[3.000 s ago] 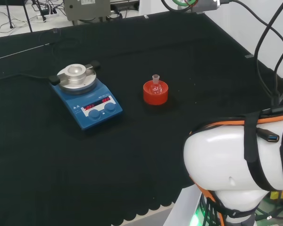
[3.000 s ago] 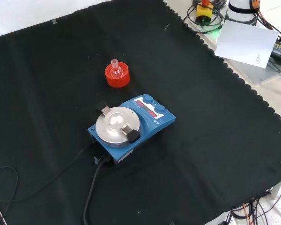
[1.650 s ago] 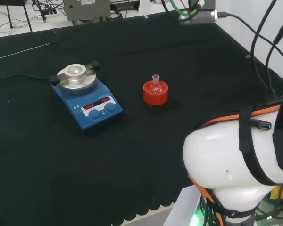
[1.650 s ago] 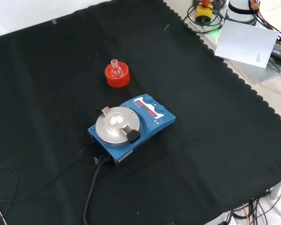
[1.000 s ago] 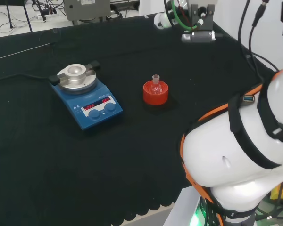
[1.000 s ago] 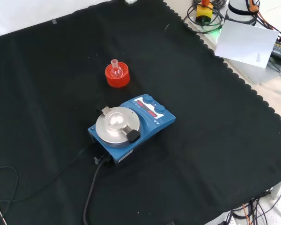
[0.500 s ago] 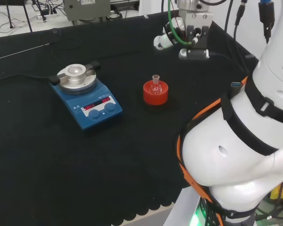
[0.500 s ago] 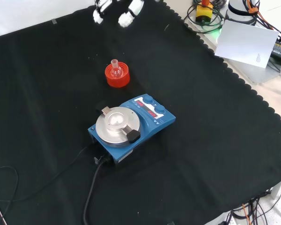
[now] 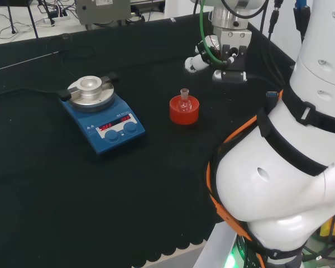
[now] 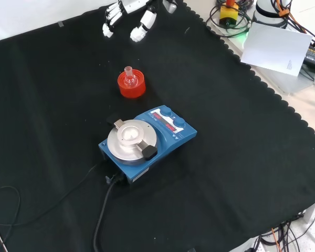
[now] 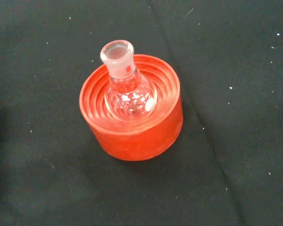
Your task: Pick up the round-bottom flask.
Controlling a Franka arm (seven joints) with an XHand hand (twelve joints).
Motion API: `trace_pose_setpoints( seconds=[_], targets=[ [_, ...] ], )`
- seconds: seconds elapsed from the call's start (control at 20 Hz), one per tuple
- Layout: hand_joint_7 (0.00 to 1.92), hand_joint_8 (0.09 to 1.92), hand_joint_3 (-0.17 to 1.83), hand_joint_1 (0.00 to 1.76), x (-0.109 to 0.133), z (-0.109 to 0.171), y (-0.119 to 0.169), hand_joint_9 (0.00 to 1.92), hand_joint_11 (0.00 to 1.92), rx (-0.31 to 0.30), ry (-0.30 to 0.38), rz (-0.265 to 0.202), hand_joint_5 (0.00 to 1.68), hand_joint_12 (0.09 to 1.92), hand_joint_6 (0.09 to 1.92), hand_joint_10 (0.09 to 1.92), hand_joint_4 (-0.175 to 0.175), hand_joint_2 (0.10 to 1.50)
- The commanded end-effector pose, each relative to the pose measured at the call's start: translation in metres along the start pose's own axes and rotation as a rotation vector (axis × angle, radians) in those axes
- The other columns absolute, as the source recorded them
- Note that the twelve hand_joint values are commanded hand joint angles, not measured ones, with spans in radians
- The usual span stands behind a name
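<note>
The hand [image 10: 127,11] hangs above the surface [image 10: 241,157] at the front view's top, its fingers [image 10: 138,32] apart, relaxed and empty. Nearer the camera and well apart from it, the round-bottom flask [image 10: 129,79] sits upright in its red ribbed stand [image 10: 132,88], beside the blue hotplate [image 10: 147,143].

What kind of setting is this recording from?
Most likely a robotics lab staged as a chemistry bench: a round-bottom flask on a red ribbed stand, a blue hotplate stirrer, and black cloth.

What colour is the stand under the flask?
Red, with ribbed rings inside; the stand under the flask shows best in the wrist view.
</note>
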State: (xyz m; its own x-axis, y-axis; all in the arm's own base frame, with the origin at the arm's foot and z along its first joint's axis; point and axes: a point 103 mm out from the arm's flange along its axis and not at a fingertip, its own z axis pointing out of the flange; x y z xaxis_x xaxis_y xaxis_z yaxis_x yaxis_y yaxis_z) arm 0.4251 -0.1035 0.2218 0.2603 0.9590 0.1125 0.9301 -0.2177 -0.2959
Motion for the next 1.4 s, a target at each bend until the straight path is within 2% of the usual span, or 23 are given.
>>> trace_pose_setpoints(
  seconds=[0.05, 0.3, 0.55, 0.95, 1.1, 1.4],
  targets=[
    [0.16, 0.60, 0.28, 0.61, -0.006, 0.031, 0.021, 0.28, 0.00, -0.044, 0.102, -0.035, 0.34, 1.24, 0.09, 0.72, -0.024, 0.97],
    [0.18, 0.62, 0.49, 0.75, -0.008, 0.048, 0.025, 0.31, 0.00, -0.037, 0.147, -0.030, 0.38, 1.27, 0.09, 0.72, -0.021, 0.79],
    [0.18, 0.63, 0.63, 0.81, -0.009, 0.062, 0.026, 0.32, 0.00, -0.051, 0.171, -0.028, 0.43, 1.30, 0.09, 0.73, -0.022, 0.68],
    [0.19, 0.65, 0.71, 0.87, -0.006, 0.079, 0.027, 0.33, 0.00, -0.073, 0.198, -0.046, 0.50, 1.31, 0.09, 0.73, -0.026, 0.55],
    [0.18, 0.64, 0.72, 0.88, -0.007, 0.087, 0.029, 0.33, 0.00, -0.065, 0.202, -0.048, 0.51, 1.31, 0.09, 0.73, -0.025, 0.54],
    [0.18, 0.64, 0.72, 0.87, -0.006, 0.095, 0.034, 0.33, 0.00, -0.088, 0.225, -0.065, 0.54, 1.30, 0.09, 0.73, -0.028, 0.52]
  ],
)
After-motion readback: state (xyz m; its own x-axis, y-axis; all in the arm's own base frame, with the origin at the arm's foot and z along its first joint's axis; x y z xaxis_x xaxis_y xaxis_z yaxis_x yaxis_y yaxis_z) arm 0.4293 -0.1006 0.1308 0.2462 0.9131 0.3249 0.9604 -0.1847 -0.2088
